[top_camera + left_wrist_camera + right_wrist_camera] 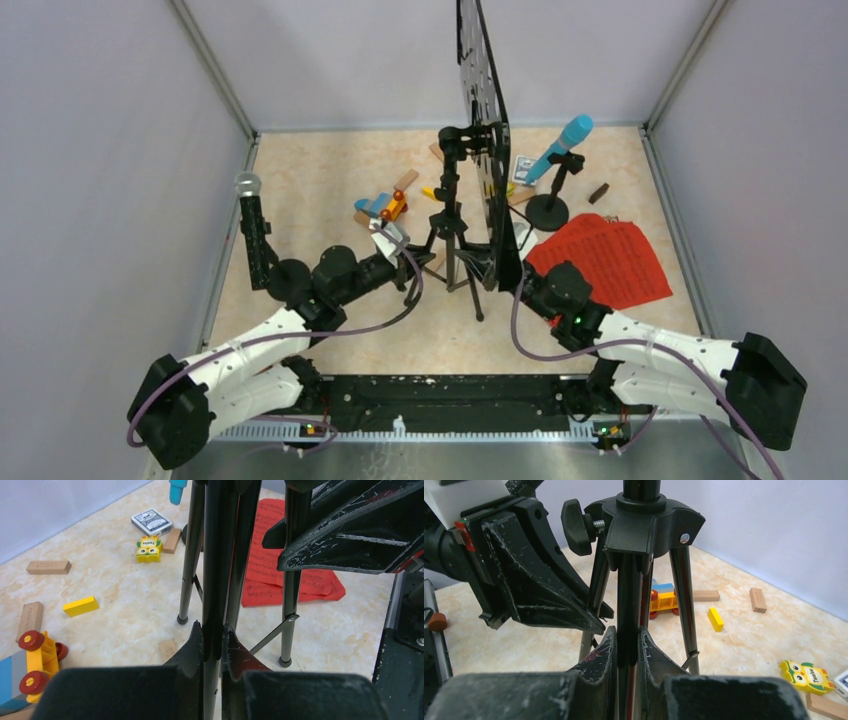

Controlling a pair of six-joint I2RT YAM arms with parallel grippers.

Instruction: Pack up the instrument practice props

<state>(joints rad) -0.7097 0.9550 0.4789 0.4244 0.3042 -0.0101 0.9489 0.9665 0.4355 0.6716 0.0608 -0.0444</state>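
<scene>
On my left gripper [214, 635] and my right gripper [626, 640] the jaws are clamped shut on thin tubes of the black tripod [651, 525] under the black hole-punched music desk [487, 150], which stands upright mid-tabletop [330, 170]. Nothing looks packed yet: the blue microphone [562, 147] sits in its black round-based holder [548, 212] far right, the black silver-headed microphone [250, 210] stands at the left, and the red sheet-music pages [605, 262] lie flat on the right. I see no box to pack into, the desk's top is cut off, and I cannot tell leg from centre post in either grip.

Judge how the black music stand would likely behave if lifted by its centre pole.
Probably top-heavy: the music stand carries a tall perforated desk above thin tripod legs, so it may tip or swing. It looks rigid, unlikely to flex. The left gripper and right gripper pinch a smooth round pole, which could twist or slip.
</scene>
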